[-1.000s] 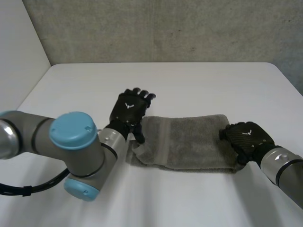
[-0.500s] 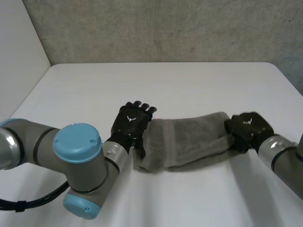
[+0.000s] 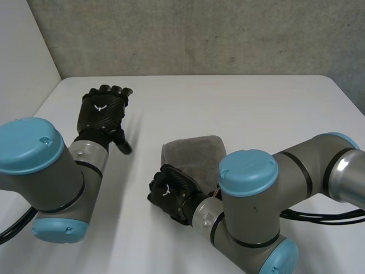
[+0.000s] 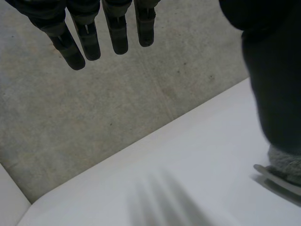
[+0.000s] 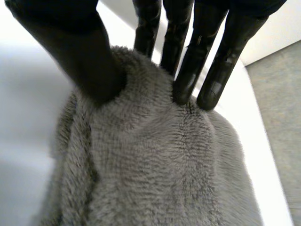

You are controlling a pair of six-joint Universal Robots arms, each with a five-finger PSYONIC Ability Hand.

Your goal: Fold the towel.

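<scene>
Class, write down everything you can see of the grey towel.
The towel is grey, thick, fluffy terry cloth, doubled over into a compact rounded bundle lying on the white table. The right hand pinches its near edge between thumb and fingers; the left hand is well clear of it.

towel (image 3: 191,151): near end hidden under right robot hand (image 3: 171,193) | left wrist view: towel cut off by edge

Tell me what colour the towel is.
The towel is plain grey; the right wrist view shows it best.
</scene>
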